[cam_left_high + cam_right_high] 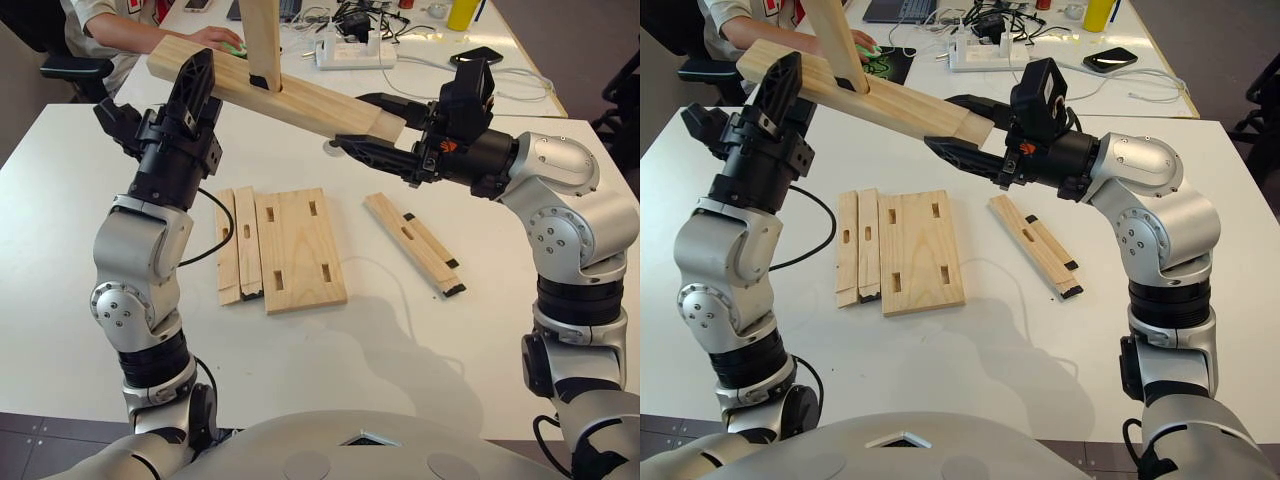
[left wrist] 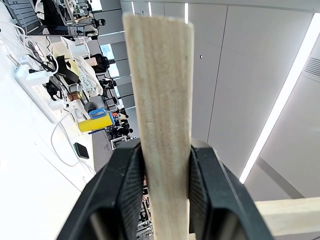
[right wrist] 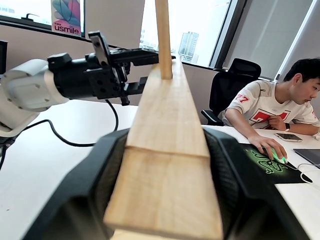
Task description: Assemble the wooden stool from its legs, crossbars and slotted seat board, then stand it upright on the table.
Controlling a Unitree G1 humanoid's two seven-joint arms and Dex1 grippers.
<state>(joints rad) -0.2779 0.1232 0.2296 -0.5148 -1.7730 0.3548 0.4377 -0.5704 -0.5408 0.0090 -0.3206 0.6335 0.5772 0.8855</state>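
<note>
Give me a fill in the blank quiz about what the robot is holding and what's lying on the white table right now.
1. The left gripper and right gripper hold one raised leg between them, with a crossbar standing ____ in it.
2. The seat board lies flat on the table and has ____ slots.
3. Right of the seat board lie ____ loose wooden pieces.
Missing words: upright; four; two.

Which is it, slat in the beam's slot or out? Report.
In. The slat stands upright, its lower end sunk in the dark slot of the beam.
</note>
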